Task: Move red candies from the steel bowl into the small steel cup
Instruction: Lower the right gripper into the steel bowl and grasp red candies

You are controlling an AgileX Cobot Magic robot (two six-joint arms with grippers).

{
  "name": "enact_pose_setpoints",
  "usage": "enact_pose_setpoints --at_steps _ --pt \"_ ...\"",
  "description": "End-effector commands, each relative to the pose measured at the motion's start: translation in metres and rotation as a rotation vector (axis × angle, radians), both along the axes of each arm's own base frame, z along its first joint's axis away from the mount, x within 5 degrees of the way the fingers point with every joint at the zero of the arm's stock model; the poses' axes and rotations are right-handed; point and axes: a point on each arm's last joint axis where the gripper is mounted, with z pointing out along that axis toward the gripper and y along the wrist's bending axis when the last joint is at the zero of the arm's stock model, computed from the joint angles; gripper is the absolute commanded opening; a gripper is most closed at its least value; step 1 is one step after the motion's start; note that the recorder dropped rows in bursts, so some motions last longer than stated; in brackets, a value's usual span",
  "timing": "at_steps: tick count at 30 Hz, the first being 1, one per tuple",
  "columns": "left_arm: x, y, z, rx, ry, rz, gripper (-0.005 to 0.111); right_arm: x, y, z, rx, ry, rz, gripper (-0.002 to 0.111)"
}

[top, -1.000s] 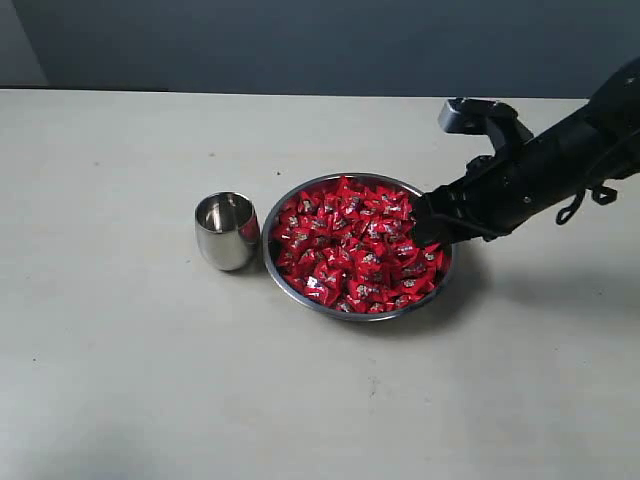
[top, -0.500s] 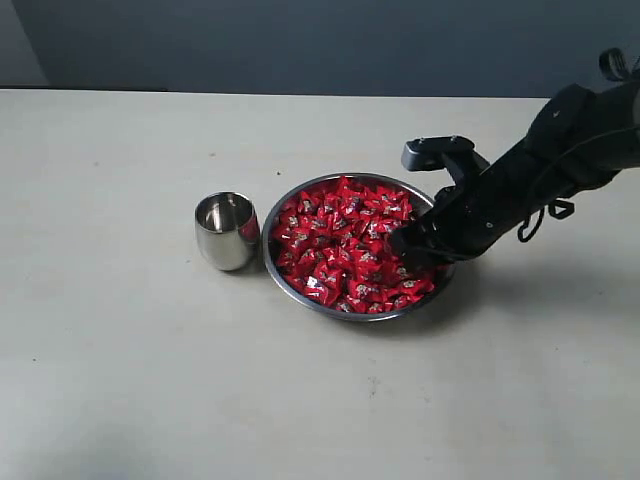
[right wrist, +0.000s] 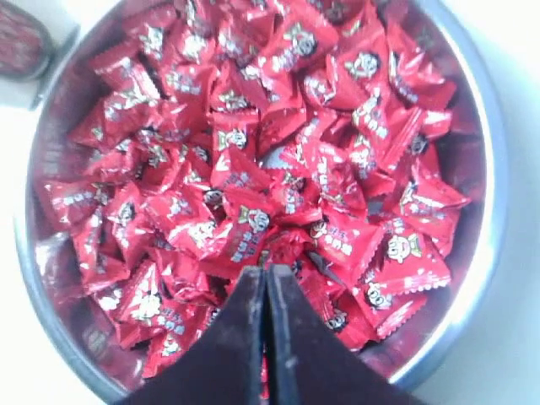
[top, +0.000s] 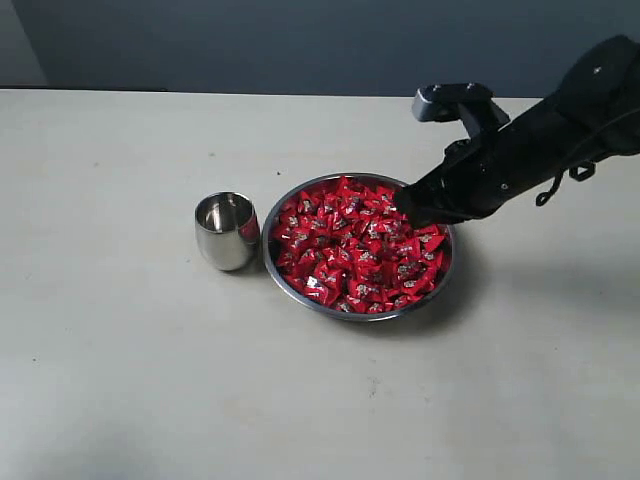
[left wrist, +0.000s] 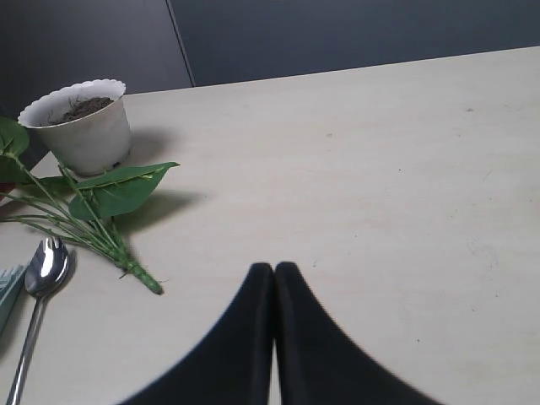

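Hanging over the bowl (top: pixel 352 317), on the side away from the cup (top: pixel 226 231), the right hand (top: pixel 408 212) is seen pressed shut; no candy can be seen between its tips. The candies (top: pixel 350 245) are piled in the bowl, just beside the cup on the surface (top: pixel 120 350). They are judged light, crinkly and slippery. One is best pinched across its fat middle, not by a thin end.

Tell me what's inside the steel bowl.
The steel bowl holds a heap of red candies, with bare steel wall showing at one side. The shut right gripper hangs over the heap. The candies cover the bowl's floor, and none can be seen between the fingertips.
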Motion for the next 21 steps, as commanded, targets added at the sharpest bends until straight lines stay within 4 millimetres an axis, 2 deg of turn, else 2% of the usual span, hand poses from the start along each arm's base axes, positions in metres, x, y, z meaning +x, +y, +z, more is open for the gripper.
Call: enact_pose_setpoints --at_steps 1,4,9,10,21 --pt "0.0 0.0 -0.001 0.0 -0.006 -0.001 0.0 -0.001 -0.002 0.008 -0.025 -0.037 0.034 -0.001" --pt "0.0 0.0 -0.001 0.0 -0.006 -0.001 0.0 0.0 -0.002 -0.004 -0.042 -0.001 0.042 0.005" --pt "0.0 0.0 -0.001 0.0 -0.006 -0.001 0.0 0.003 0.0 -0.029 -0.06 0.065 0.03 0.041" --pt "0.0 0.0 -0.001 0.0 -0.006 -0.001 0.0 0.004 0.0 -0.032 -0.061 0.076 0.027 0.045" --pt "0.0 0.0 -0.001 0.0 -0.006 -0.001 0.0 0.008 0.005 -0.061 -0.049 0.162 -0.025 0.042"
